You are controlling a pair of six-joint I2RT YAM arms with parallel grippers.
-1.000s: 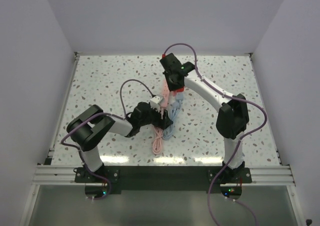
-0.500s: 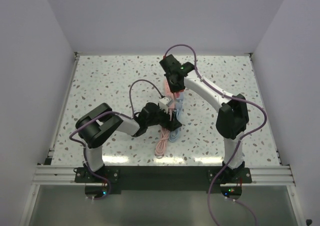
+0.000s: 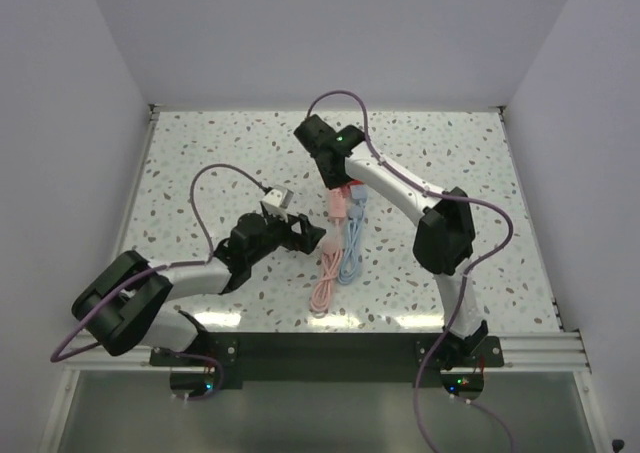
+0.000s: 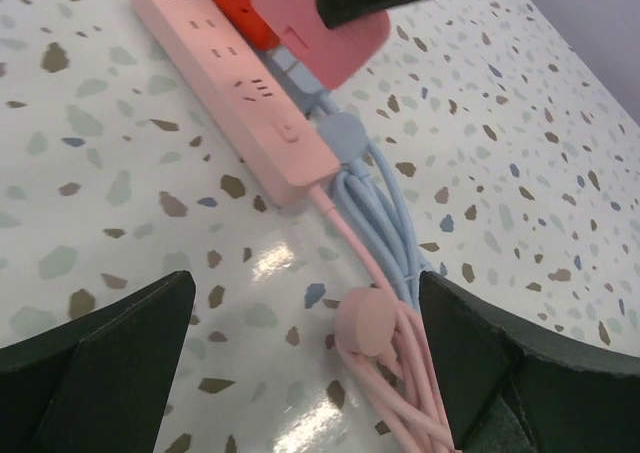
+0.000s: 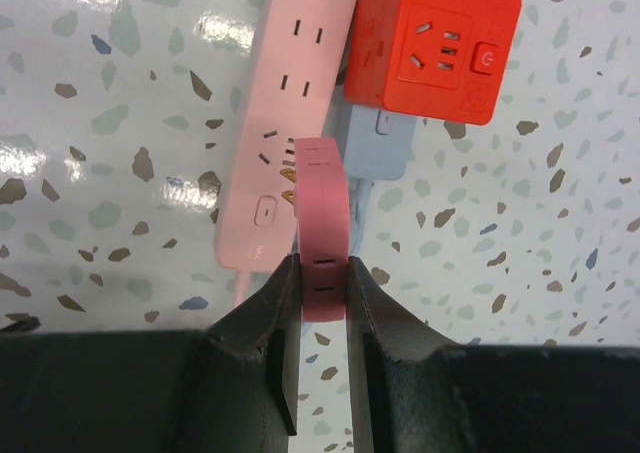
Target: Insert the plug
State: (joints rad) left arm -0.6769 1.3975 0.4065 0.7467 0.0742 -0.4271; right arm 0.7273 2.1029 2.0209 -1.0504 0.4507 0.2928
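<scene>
My right gripper (image 5: 322, 273) is shut on a flat pink plug (image 5: 322, 213) and holds it just above the pink power strip (image 5: 285, 123), beside the strip's nearest socket. A red cube socket (image 5: 435, 38) sits on a blue strip (image 5: 380, 143) to the right. In the top view the right gripper (image 3: 337, 176) hangs over the far end of the pink strip (image 3: 337, 208). My left gripper (image 3: 308, 235) is open and empty, left of the cables. The left wrist view shows the pink strip (image 4: 240, 83), the held plug (image 4: 325, 38) and the left gripper (image 4: 305, 373) wide open.
A coiled pink cable (image 3: 324, 273) and a blue cable (image 3: 350, 258) lie below the strips toward the near edge. In the left wrist view the pink bundle with its round pink clasp (image 4: 368, 323) lies close to the right finger (image 4: 480, 353). White walls enclose the table.
My left arm has drawn back to the left, away from the cables, its elbow swinging toward the near left. My right gripper has shifted slightly left with the plug still held.
</scene>
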